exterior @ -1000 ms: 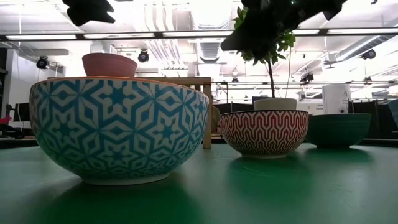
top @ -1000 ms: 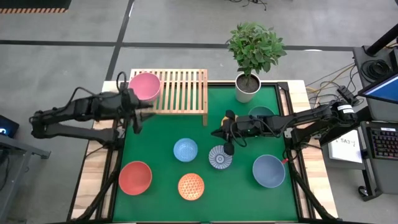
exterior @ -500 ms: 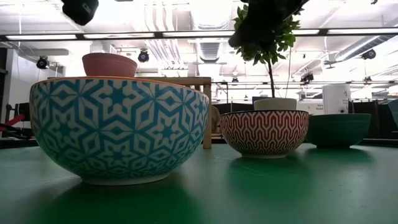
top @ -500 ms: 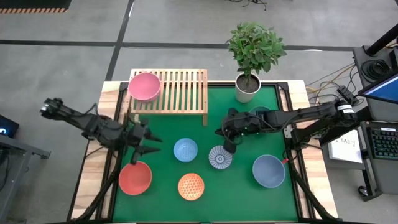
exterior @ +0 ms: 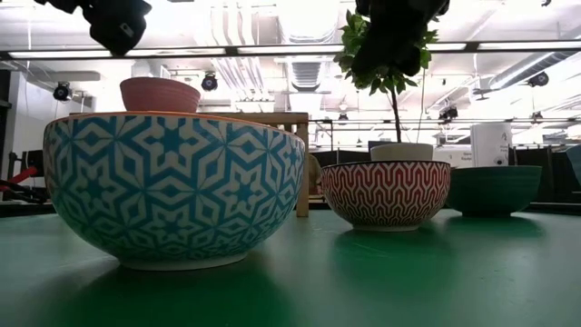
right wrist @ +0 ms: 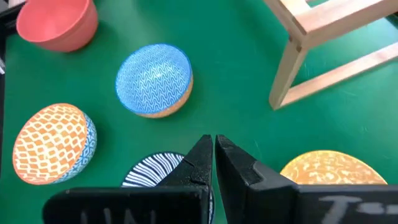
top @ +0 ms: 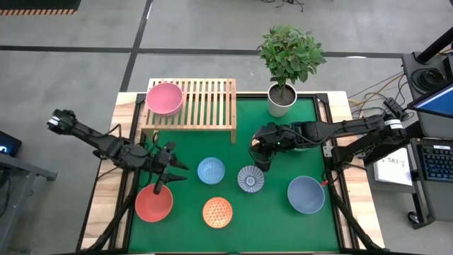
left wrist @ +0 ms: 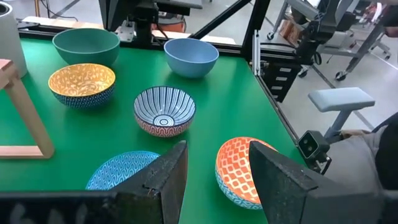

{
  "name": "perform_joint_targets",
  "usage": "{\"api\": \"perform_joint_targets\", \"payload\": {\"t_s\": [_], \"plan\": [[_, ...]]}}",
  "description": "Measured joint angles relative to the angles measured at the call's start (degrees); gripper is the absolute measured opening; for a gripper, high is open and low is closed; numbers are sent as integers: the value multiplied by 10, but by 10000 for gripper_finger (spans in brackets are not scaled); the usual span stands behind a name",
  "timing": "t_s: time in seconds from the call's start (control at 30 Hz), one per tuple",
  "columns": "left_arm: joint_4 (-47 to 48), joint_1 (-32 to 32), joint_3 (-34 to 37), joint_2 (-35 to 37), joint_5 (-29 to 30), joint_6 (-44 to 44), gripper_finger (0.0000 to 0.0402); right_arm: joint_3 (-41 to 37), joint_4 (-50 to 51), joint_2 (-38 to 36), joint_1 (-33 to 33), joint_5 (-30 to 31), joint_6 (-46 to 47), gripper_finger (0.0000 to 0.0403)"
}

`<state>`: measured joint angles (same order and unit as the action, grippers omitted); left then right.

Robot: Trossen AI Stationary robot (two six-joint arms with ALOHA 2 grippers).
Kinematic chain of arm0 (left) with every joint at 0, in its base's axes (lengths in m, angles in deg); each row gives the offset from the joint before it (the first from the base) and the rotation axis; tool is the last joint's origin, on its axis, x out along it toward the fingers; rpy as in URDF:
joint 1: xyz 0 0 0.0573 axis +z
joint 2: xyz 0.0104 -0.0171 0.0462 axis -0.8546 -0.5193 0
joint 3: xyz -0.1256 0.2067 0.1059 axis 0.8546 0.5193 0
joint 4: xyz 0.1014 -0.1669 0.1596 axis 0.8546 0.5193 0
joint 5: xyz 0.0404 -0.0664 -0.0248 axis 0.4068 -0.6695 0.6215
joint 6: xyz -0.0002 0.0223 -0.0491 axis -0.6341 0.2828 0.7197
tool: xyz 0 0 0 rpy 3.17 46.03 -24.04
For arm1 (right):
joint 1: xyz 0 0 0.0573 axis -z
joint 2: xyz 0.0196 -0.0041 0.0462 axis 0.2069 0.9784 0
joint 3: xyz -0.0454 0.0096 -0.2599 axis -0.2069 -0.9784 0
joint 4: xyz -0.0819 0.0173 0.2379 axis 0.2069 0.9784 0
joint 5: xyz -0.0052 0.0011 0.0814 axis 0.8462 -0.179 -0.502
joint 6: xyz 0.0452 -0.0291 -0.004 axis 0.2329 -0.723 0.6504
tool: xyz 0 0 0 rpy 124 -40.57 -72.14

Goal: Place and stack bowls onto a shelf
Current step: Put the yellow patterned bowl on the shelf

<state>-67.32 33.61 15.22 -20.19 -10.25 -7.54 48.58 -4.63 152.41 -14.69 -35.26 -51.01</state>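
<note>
The pink bowl (top: 164, 98) sits on the light-wood shelf (top: 205, 106) at its left end. On the green table stand the red bowl (top: 154, 202), light blue bowl (top: 211, 171), blue-white patterned bowl (top: 250, 178), an orange patterned bowl (top: 217, 212) and the slate-blue bowl (top: 306, 194). The dark teal bowl (left wrist: 86, 45) and the second orange patterned bowl (left wrist: 82, 84) stand by the right arm. My left gripper (top: 177, 172) hangs open over the red bowl's far rim. My right gripper (right wrist: 214, 149) is shut, above the gap between the blue-white bowl (right wrist: 158, 171) and the second orange bowl (right wrist: 326, 168).
A white plant pot (top: 282, 99) with a leafy plant stands at the table's far edge, right of the shelf. The shelf's slats right of the pink bowl are bare. A shelf leg (right wrist: 286, 74) stands close to my right gripper. Room clutter lies beyond the table.
My left gripper has swung away from the shelf beside the pink bowl, toward the table's near edge, and now hangs over the red bowl. My right gripper has turned from pointing left to pointing more downward, staying near the blue-white bowl. No bowl has moved.
</note>
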Motion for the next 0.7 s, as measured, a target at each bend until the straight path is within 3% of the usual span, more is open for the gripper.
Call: {"api": "perform_joint_targets", "payload": {"t_s": [0.3, 0.7], "plan": [[0, 0, 11, -3, 0, -2, 154, -21, 0, 0, 0, 32, -12, 44], [-2, 0, 19, -4, 1, -11, 155, -22, -1, 0, 0, 31, -49, 87]]}}
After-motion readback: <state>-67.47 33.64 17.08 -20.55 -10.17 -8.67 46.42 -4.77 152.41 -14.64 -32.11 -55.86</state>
